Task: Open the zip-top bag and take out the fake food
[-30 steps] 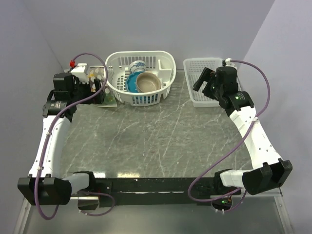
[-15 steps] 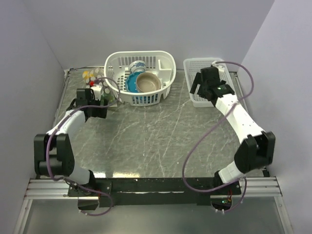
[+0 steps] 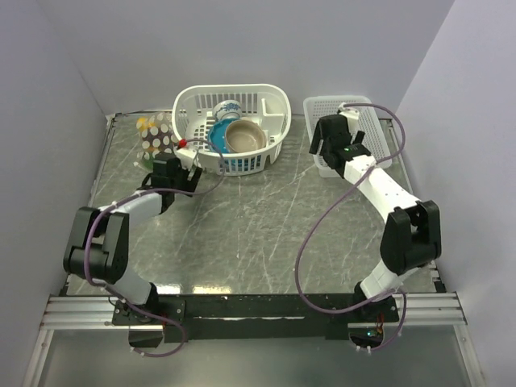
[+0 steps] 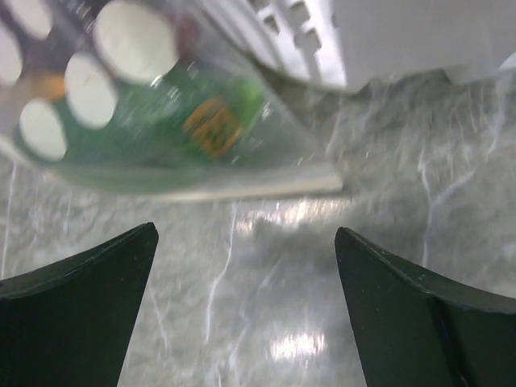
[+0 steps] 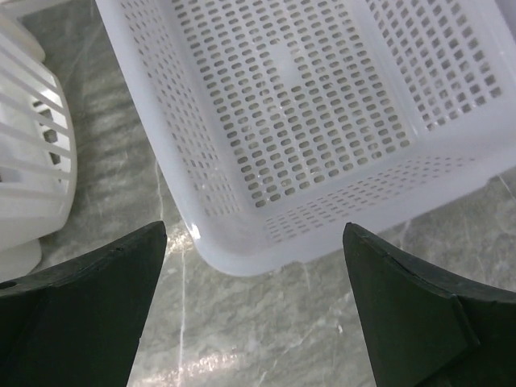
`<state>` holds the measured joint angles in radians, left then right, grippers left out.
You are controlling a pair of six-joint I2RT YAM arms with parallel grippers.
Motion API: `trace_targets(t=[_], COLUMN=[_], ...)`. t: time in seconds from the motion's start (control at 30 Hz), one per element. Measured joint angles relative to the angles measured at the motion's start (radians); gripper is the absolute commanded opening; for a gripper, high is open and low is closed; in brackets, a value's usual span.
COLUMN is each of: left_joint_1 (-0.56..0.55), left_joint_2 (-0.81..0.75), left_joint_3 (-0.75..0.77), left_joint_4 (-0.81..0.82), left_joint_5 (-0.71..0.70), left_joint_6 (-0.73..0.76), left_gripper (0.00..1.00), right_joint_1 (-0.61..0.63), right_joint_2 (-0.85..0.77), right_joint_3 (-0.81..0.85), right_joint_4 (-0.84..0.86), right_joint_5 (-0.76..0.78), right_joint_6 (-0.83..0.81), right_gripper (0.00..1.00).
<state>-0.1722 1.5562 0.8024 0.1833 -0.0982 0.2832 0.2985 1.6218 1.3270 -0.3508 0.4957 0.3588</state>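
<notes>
The zip-top bag (image 3: 156,134) is clear with pale round dots and lies at the far left of the table, beside the round white basket. In the left wrist view the bag (image 4: 121,105) fills the upper left, with its whitish zip strip (image 4: 242,188) facing my fingers. The fake food shows through it as blurred green and orange shapes (image 4: 211,126). My left gripper (image 3: 169,165) (image 4: 246,234) is open and empty, just short of the strip, over bare table. My right gripper (image 3: 321,143) (image 5: 254,230) is open and empty at the near left corner of the rectangular mesh basket (image 5: 322,105).
A round white basket (image 3: 274,121) at the back centre holds a blue bowl (image 3: 216,137), a brown bowl (image 3: 245,137) and a patterned cup. Its edge shows in both wrist views (image 4: 339,40) (image 5: 32,161). The rectangular mesh basket (image 3: 367,121) stands at the back right. Walls close in on three sides.
Both arms have folded in towards the middle. My left gripper swung right and down to the bag's near edge, which uncovered the bag. My right gripper came down at the mesh basket's corner.
</notes>
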Motion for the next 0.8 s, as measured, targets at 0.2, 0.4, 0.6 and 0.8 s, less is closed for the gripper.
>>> trace_targets(t=[0.2, 0.4, 0.6, 0.8], left_joint_1=[-0.024, -0.023, -0.024, -0.016], left_joint_2=[0.121, 0.224, 0.311, 0.336], left_joint_3=[-0.013, 0.047, 0.156, 0.197], left_joint_4=[0.187, 0.261, 0.278, 0.280], left_joint_5=[-0.092, -0.158, -0.224, -0.290], left_joint_6=[0.046, 0.074, 0.094, 0.099], left_gripper=[0.99, 0.88, 0.29, 0.01], right_joint_1=[0.000, 0.000, 0.003, 0.003], right_joint_2=[0.071, 0.114, 0.194, 0.258], right_joint_3=[-0.010, -0.011, 0.001, 0.054], right_joint_4=[0.043, 0.048, 0.037, 0.007], right_joint_5=[-0.048, -0.073, -0.080, -0.080], right_joint_6=[-0.021, -0.025, -0.035, -0.051], right_gripper=[0.97, 0.94, 0.88, 0.74])
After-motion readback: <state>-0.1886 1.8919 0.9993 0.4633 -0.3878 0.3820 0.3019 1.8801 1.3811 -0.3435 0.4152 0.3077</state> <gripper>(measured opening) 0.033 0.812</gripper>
